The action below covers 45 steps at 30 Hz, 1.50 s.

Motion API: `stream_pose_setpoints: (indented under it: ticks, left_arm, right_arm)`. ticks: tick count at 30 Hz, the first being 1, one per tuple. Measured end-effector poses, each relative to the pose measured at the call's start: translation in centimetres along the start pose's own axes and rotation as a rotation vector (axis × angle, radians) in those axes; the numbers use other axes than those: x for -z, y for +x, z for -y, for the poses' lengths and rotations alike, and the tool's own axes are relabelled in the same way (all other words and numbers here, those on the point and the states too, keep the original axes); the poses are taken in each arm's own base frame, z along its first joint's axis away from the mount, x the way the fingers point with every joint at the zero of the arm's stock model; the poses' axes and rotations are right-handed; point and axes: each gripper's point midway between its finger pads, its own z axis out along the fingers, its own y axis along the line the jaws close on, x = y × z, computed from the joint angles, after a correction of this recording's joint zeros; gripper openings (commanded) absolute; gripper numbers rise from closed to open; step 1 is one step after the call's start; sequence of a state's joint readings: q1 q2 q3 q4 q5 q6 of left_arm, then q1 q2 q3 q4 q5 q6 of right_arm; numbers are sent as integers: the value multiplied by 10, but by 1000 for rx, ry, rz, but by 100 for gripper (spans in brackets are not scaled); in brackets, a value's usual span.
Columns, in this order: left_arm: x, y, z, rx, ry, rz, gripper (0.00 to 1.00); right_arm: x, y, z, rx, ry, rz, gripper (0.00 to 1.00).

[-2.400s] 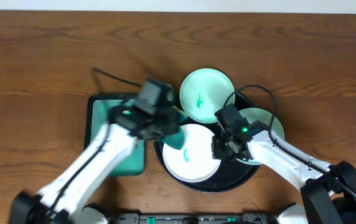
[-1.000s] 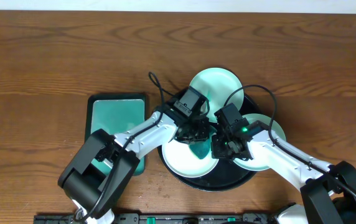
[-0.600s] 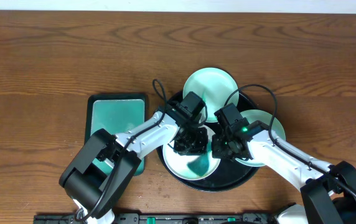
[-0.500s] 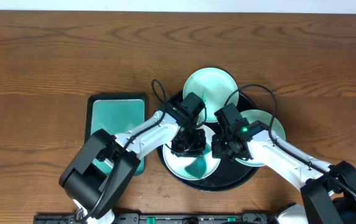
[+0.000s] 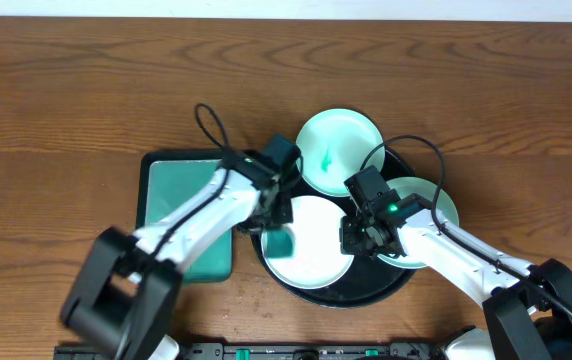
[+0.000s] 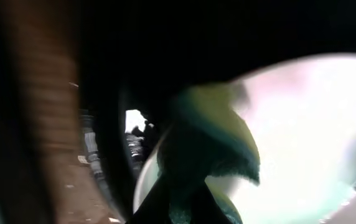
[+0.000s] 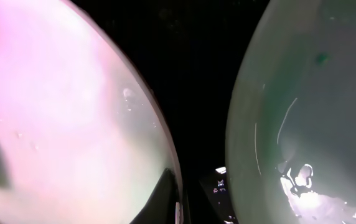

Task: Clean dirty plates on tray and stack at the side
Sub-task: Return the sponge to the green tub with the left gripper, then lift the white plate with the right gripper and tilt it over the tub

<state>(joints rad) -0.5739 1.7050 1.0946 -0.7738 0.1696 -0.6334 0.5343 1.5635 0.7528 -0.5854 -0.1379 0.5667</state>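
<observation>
The black tray (image 5: 378,284) holds a white plate (image 5: 316,250) at the front. A mint plate (image 5: 338,148) with a teal smear rests on the tray's far rim, and another mint plate (image 5: 424,192) sits at its right. My left gripper (image 5: 276,222) is shut on a green and yellow sponge pressed on the left part of the front plate. In the left wrist view the sponge (image 6: 209,143) lies on that plate (image 6: 315,124). My right gripper (image 5: 354,240) is shut on the front plate's right rim. The right wrist view shows that rim (image 7: 60,112) in the jaws (image 7: 178,199), and the right plate (image 7: 315,93).
A rectangular green tray (image 5: 181,195) with a black edge lies on the wooden table left of the black tray, partly under my left arm. Black cables loop above both arms.
My left gripper swept the sponge across the front plate from its middle to its left side. The teal smear on that plate is gone. The right arm has not moved.
</observation>
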Motion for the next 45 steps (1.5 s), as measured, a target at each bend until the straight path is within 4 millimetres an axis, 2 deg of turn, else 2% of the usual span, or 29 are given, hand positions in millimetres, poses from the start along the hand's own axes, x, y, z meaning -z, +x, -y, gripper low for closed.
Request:
stream_pose_setpoints:
  ticks: [3,6,10,11,12,13,16,18,20,22,24,26,29,32,35,38,42,45]
  left_arm:
    - [29,-19,-11,16,23,101,7]
    - [59,-33,-31,56,41,183,7]
    - [91,-51,-70,116,36,273,7]
    - [94,-56,-82,144,28,286,8]
    - [96,-61,-92,161,19,295,7]
    - [95,-66,-103,189,9,303,8]
    - [80,-71,-134,255,-34,277,11]
    - [64,-67,-147,266,-61,224,26]
    - [51,-62,-153,263,-71,169,39]
    - [47,-57,-155,262,-67,140,47]
    - [50,-53,-155,251,-63,132,55]
    - [58,-48,-154,245,-58,135,64]
    - [82,-46,-150,237,-38,188,71]
    - [121,-51,-142,223,6,313,72]
    - [164,-49,-135,202,56,463,73]
    - [201,-36,-132,183,99,600,74]
    - [240,-17,-129,160,150,751,78]
    - [261,-2,-128,148,177,837,79]
  right_arm:
    - [0,0,0,0,0,0,1]
    - [0,0,0,0,0,0,2]
    - [-1,-1,1,3,7,3,20]
    - [-1,-1,2,8,12,6,20]
    - [-1,-2,2,17,10,9,8]
    - [-1,-3,1,23,11,11,1]
    - [-1,-6,0,31,3,23,1]
    - [0,-4,1,31,10,13,1]
    - [4,-4,2,30,23,1,1]
    - [10,-1,7,37,58,-19,1]
    - [21,-3,9,60,84,-20,1]
    - [39,-15,2,94,88,13,1]
    - [77,-44,-16,149,76,107,1]
    - [117,-81,-41,208,49,253,1]
    - [149,-108,-76,290,-1,408,1]
    - [170,-126,-119,378,-75,561,1]
    - [179,-134,-171,481,-151,695,1]
    - [161,-137,-202,547,-116,759,1]
